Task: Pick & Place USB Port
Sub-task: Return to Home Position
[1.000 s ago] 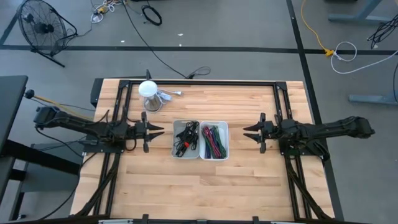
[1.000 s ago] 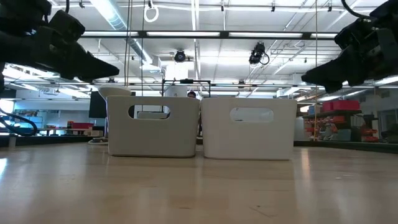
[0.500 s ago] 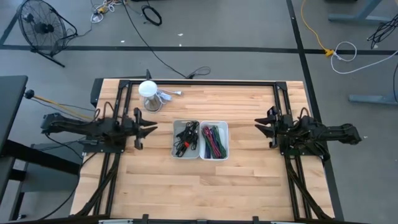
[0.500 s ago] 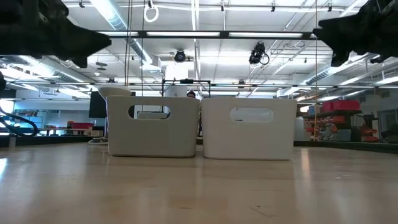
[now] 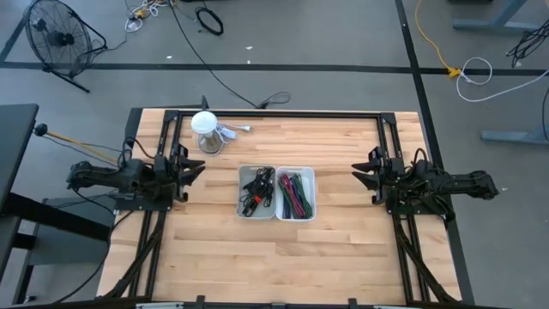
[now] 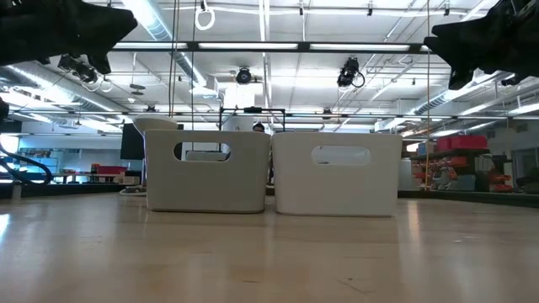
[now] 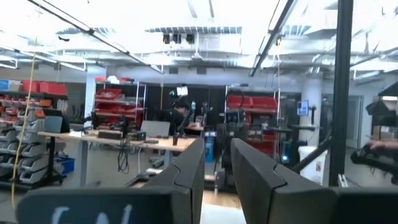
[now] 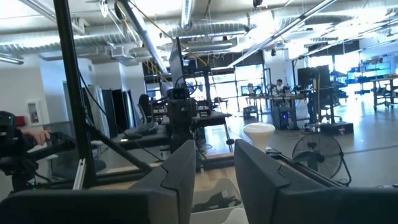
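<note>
You found both grippers parted and empty — left gripper point(image 5: 194, 171) near the table's left side, right gripper point(image 5: 360, 176) near its right — both well apart from the gray bin point(image 5: 241, 190) and white bin point(image 5: 313, 193).

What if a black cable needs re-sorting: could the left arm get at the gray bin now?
Probably yes: the left gripper hovers empty beside the open-topped gray bin, with only bare tabletop between them.

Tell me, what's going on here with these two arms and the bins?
Nothing is being handled right now. The left tool and right tool hang open and empty at opposite sides of the table, clear of the bins. Black cables lie in the gray bin, colourful cables in the white bin beside it. The sorting looks done.
</note>
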Controlling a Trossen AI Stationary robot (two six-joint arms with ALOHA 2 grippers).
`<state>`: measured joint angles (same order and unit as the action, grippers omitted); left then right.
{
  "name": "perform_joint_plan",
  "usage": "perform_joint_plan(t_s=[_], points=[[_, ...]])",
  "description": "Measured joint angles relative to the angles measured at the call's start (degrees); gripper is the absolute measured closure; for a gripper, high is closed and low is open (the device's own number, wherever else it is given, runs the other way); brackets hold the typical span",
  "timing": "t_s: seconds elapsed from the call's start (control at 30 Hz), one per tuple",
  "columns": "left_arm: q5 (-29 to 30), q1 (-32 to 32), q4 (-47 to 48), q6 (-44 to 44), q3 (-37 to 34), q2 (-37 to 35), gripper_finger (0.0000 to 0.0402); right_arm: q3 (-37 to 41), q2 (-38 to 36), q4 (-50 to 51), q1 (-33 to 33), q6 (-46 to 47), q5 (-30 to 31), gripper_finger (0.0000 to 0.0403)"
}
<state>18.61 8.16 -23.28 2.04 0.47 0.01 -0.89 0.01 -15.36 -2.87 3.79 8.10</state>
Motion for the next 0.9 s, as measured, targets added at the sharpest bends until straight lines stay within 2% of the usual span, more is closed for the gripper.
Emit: perform_joint_plan(t_s=[0.53,0.77,0.9], points=[[-0.3,-4.8,0.9,0.0,0.0,0.0,0.0319,0.0,0.9,0.4,0.0,-0.3,0.0,0.0292],[-0.2,-7.3,0.9,0.0,0.0,0.0,0.0319,0.0,1.0,14.7,0.0,-13.5,-1.4,0.0292],[-0.3,-7.6,0.9,0.0,0.0,0.0,0.0319,-0.1,2.5,14.2,0.0,-12.2,-4.4,0.0292]])
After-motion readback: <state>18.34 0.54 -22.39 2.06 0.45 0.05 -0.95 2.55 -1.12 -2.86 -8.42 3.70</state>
